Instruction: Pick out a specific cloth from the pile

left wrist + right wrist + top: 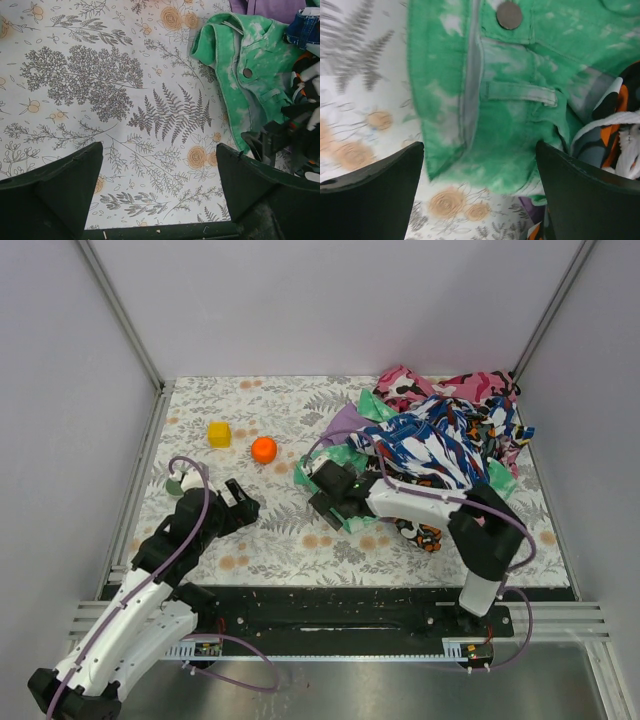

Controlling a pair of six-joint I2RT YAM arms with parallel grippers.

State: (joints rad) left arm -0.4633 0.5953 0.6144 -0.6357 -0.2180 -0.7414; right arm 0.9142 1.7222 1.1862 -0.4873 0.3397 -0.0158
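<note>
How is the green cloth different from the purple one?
The green cloth is blotchy green and white; the purple cloth is plain. The green one shows a round button; the purple one only peeks out from under the pile. Both lie at the pile's left edge.

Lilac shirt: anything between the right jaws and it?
Yes. The green-and-white cloth lies directly under the open right jaws, and the blue-white-red garment lies over the lilac shirt. Only a patch of the shirt shows, at the left edge of the pile.
</note>
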